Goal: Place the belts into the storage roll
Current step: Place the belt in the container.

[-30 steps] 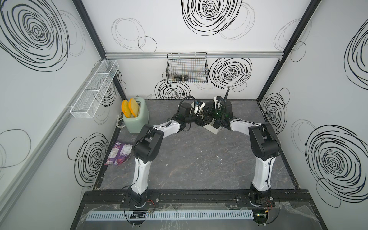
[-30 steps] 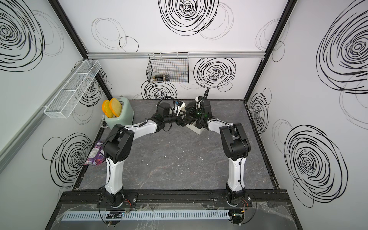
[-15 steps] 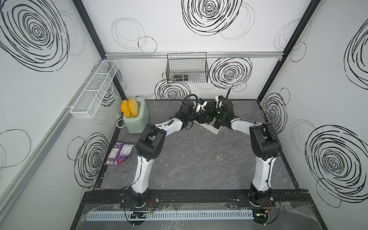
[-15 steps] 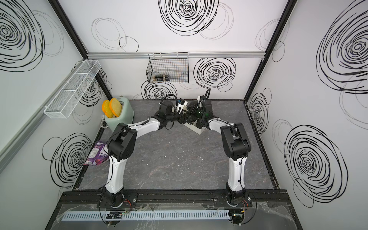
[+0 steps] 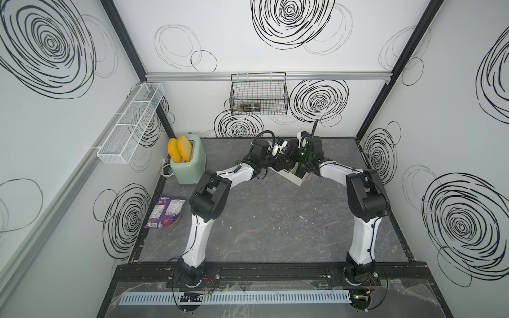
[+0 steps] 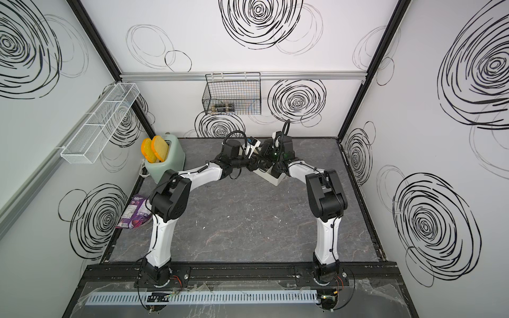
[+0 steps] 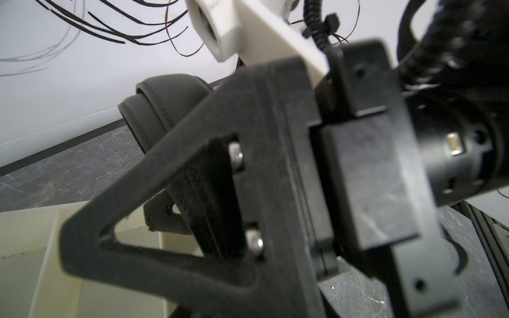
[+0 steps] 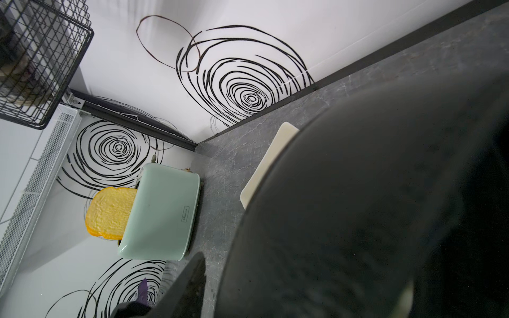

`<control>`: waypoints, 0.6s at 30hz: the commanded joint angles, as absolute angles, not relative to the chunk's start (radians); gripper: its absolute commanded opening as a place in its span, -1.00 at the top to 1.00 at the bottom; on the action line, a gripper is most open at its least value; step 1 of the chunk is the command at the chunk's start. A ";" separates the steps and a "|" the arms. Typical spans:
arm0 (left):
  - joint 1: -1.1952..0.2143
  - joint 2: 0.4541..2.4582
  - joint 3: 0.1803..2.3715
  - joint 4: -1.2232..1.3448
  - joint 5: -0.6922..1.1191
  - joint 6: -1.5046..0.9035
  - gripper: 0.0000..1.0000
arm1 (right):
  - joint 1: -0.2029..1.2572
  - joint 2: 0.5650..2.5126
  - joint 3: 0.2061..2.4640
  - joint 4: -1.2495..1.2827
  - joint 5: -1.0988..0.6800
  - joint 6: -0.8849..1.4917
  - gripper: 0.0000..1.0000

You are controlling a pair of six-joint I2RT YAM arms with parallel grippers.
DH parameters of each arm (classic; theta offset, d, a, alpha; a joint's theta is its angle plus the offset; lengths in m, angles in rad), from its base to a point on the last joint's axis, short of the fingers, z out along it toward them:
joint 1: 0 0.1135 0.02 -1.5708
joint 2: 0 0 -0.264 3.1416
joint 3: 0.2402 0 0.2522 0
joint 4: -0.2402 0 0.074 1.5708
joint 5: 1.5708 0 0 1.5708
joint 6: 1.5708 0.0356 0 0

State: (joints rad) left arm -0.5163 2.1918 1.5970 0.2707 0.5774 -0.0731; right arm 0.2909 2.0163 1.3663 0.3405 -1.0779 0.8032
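Note:
Both arms meet over the cream storage roll (image 5: 297,178) (image 6: 273,179) at the back of the table. My left gripper (image 5: 278,165) and right gripper (image 5: 292,164) are almost touching there. In the left wrist view a black belt (image 7: 162,107) wound in a loose coil hangs behind a triangular black finger (image 7: 165,165) of the right gripper, its end just over a compartment of the storage roll (image 7: 30,247). The left jaws are hidden. In the right wrist view one finger (image 8: 187,286) stands apart from a large black blur, with the storage roll's edge (image 8: 264,165) behind.
A mint toaster (image 5: 188,165) (image 8: 162,209) with yellow toast stands at the back left. A purple snack bag (image 5: 165,212) lies by the left wall. A black wire basket (image 5: 259,96) hangs on the back wall and a white mesh shelf (image 5: 129,124) on the left wall.
My left arm has reached further right, bringing its gripper up against the right gripper over the storage roll. The left jaws have narrowed and the right jaws have opened.

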 commanded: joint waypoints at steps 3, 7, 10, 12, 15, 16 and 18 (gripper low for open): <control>-0.524 2.226 1.654 0.221 0.582 -0.002 0.24 | 0.283 1.976 1.405 0.163 -1.034 0.742 -0.20; -0.526 2.226 1.664 0.182 0.553 0.047 0.31 | 0.267 1.989 1.444 0.042 -1.017 0.738 -0.21; -0.531 2.229 1.675 0.149 0.542 0.083 0.30 | 0.256 1.988 1.461 -0.030 -0.991 0.732 -0.23; -0.531 2.232 1.675 0.141 0.545 0.092 0.29 | 0.253 1.979 1.467 -0.045 -0.971 0.735 -0.40; -0.531 2.232 1.672 0.137 0.540 0.094 0.28 | 0.255 1.979 1.498 -0.077 -0.954 0.735 -0.56; -0.529 2.232 1.672 0.137 0.540 0.093 0.27 | 0.254 1.982 1.516 -0.097 -0.945 0.732 -0.60; -0.529 2.231 1.673 0.136 0.539 0.092 0.25 | 0.256 1.988 1.544 -0.119 -0.937 0.726 -0.75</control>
State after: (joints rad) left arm -0.5259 2.1994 1.6588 0.1654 0.5617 0.0517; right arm 0.2604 2.0094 1.4921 -0.0494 -0.9878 0.7494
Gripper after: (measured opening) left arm 0.371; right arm 0.854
